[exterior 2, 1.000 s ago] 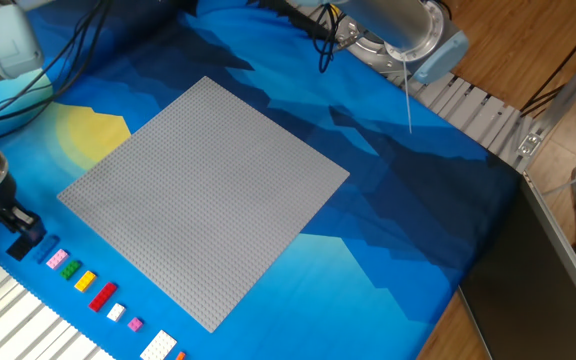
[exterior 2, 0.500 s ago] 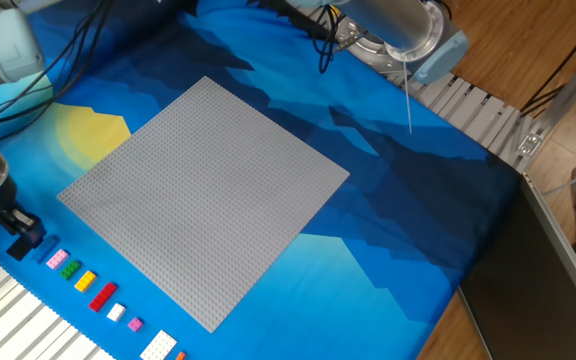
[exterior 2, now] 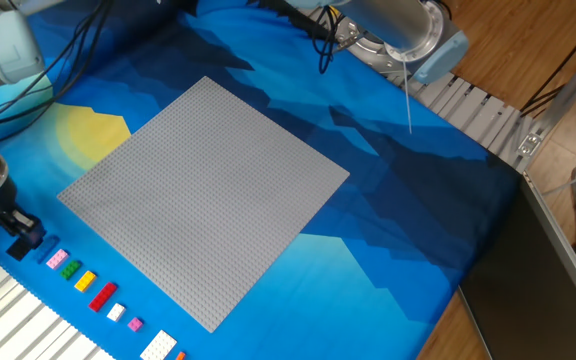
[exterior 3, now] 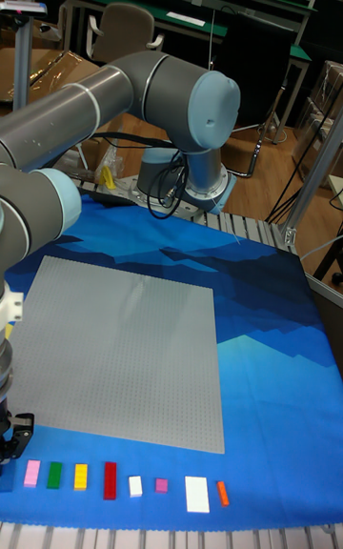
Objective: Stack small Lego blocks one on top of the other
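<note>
My gripper (exterior 2: 20, 232) is low over the cloth at the far left, just past the left end of a row of small bricks; in the tall fixed view the gripper (exterior 3: 11, 437) sits at the bottom left corner. Its fingers are black and close together, and I cannot make out whether anything is between them. A small dark blue shape, possibly the blue block (exterior 2: 14, 250), lies right under the fingertips. A black block cannot be told apart from the black fingers.
A large grey baseplate (exterior 2: 203, 195) fills the middle of the blue cloth. Along the front edge lies a row of bricks: pink (exterior 2: 56, 258), green (exterior 2: 69, 269), yellow (exterior 2: 85, 281), red (exterior 2: 103, 295), then white, magenta, white and orange ones. The arm's base (exterior 2: 398, 30) stands at the back.
The gripper has stayed in place at the end of the brick row. Nothing else has moved either.
</note>
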{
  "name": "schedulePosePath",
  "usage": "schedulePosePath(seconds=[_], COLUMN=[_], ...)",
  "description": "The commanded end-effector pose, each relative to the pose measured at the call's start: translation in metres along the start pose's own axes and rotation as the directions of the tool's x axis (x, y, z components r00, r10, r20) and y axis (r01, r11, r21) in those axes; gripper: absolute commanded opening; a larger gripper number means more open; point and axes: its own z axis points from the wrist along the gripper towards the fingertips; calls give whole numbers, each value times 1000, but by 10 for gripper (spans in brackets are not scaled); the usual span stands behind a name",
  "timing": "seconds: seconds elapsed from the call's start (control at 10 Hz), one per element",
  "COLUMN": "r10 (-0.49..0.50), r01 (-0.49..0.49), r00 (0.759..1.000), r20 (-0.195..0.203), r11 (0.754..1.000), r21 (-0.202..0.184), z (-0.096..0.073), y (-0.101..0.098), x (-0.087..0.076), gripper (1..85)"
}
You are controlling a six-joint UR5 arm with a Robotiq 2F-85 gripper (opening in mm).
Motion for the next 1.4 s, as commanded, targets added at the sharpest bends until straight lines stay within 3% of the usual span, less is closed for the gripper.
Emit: schedulePosePath(seconds=[0.0, 0.7, 1.1, 1.3], r10=[5, 5, -22, -44], r01=[-4, -5, 22, 45], r00=[1000, 1000, 1000, 999], r20=[15, 6, -5, -16], r11=[1000, 1000, 1000, 998], r21=[-16, -21, 5, 43], z=[0, -1, -15, -27], y=[2, 2, -6, -16], x=[-3, 0, 4, 8], gripper=[453, 447, 470, 477])
